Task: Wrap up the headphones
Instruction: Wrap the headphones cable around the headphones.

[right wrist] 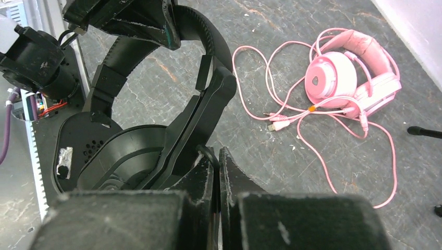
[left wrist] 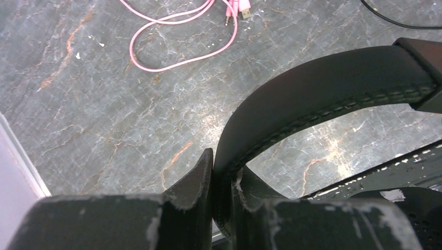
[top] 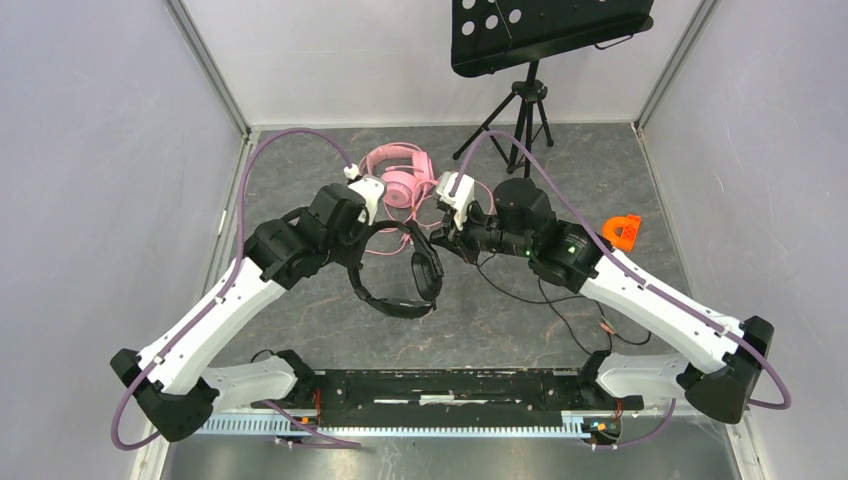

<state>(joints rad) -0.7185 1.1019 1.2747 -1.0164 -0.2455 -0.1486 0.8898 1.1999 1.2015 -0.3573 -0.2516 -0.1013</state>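
The black headphones (top: pixel 425 268) hang above the table between my two grippers. My left gripper (top: pixel 368 230) is shut on the padded black headband (left wrist: pixel 323 88), which is pinched between its fingertips in the left wrist view (left wrist: pixel 223 161). My right gripper (top: pixel 446 240) is shut on the thin black cable (right wrist: pixel 209 153) right beside the lower ear cup (right wrist: pixel 120 151). The rest of that cable (top: pixel 560 310) trails over the table to the right. The pink headphones (top: pixel 400 175) lie at the back centre, with their pink cable (right wrist: pixel 323 156) in loose loops in front of them.
A small orange plastic piece (top: pixel 622 232) lies at the right. A black music stand (top: pixel 545 30) on a tripod (top: pixel 525 110) stands at the back. Grey walls close in the left and right sides. The arm base rail (top: pixel 440 385) runs along the near edge.
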